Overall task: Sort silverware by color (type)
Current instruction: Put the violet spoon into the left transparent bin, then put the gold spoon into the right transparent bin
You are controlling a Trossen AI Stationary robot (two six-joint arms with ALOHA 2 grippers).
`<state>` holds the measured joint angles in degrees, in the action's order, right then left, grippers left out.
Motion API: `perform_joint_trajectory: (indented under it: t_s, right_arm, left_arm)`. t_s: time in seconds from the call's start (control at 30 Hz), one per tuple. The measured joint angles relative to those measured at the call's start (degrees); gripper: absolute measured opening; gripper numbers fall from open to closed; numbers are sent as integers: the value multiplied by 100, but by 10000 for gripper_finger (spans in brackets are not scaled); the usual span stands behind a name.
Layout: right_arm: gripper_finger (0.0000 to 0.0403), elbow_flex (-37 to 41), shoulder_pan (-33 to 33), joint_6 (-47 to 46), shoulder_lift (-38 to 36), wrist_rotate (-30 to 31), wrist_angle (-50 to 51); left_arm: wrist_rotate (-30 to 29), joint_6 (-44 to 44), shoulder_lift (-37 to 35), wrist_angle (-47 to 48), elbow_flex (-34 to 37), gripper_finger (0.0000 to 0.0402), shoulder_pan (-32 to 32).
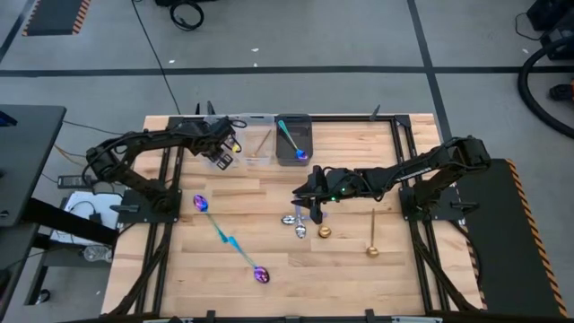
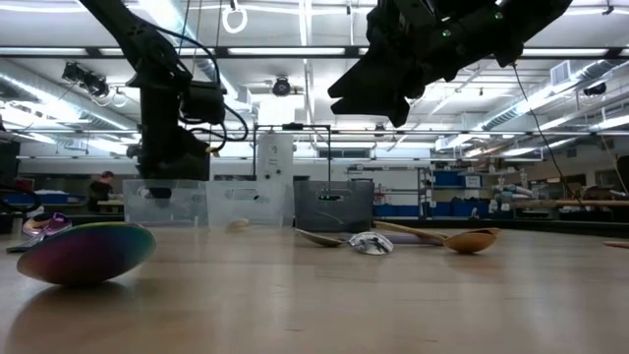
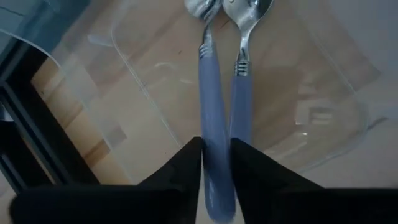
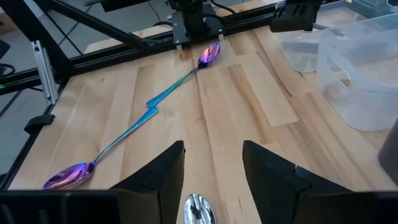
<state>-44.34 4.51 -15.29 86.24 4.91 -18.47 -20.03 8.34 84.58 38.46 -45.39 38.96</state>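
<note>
— Spoons first: where are they, taking the dark bin point(image 1: 293, 140) at the back of the table as the mark?

— One teal-handled spoon point(image 1: 291, 140) lies inside it. The clear bin point(image 1: 258, 144) just beside it holds a gold spoon point(image 1: 262, 142). The next clear bin point(image 3: 149, 93) along, farther from the dark one, has a lilac-handled spoon point(image 3: 244, 81) lying in it.

— And the left claw point(image 3: 216, 163)?

— It hangs over that far clear bin with a second lilac-handled spoon point(image 3: 211, 124) between its fingers, bowl pointing down into the bin. Whether it grips the handle or has just let go, I cannot tell. Held there, I judge, so the spoon joins its match.

— The right claw point(image 4: 211, 163)?

— Fingers apart, holding nothing, in front of the dark bin toward the table's middle, above a silver spoon point(image 4: 196, 209) in a small cluster with a gold one point(image 1: 323, 231). Probably its next pick.

— What else remains?

— Another gold spoon point(image 1: 371, 235) beyond the cluster, and two teal-handled spoons point(image 1: 230, 240) lying end to end, well in front of the dark bin.
</note>
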Motion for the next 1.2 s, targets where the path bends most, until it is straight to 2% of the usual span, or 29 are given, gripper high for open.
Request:
perform_joint_trajectory:
  t_s: [0.17, 0.37, 0.6, 0.83, 1.07, 1.2]
  right_arm:
    - [172, -2, -13, 15, 0, 2, 102]
    - [172, -2, -62, 46, 0, 6, 245]
    - [172, -2, -61, -72, 0, 4, 296]
    - [172, -2, -51, -308, 2, -19, 420]
    - [166, -2, 142, -299, 2, 461, 682]
    - [164, -2, 214, -516, 2, 1125, 1124]
  left_arm:
    - [35, -149, -187, 64, -31, 121, -60]
    - [33, -466, -694, -8, -216, 125, -359]
    - [82, -886, -1243, -333, -238, 125, -1365]
    - [97, -250, -1347, -275, -238, 126, -2499]
    - [51, -21, -1336, -265, -238, 126, -3405]
    - [-688, -171, -1336, -267, -236, 126, -3841]
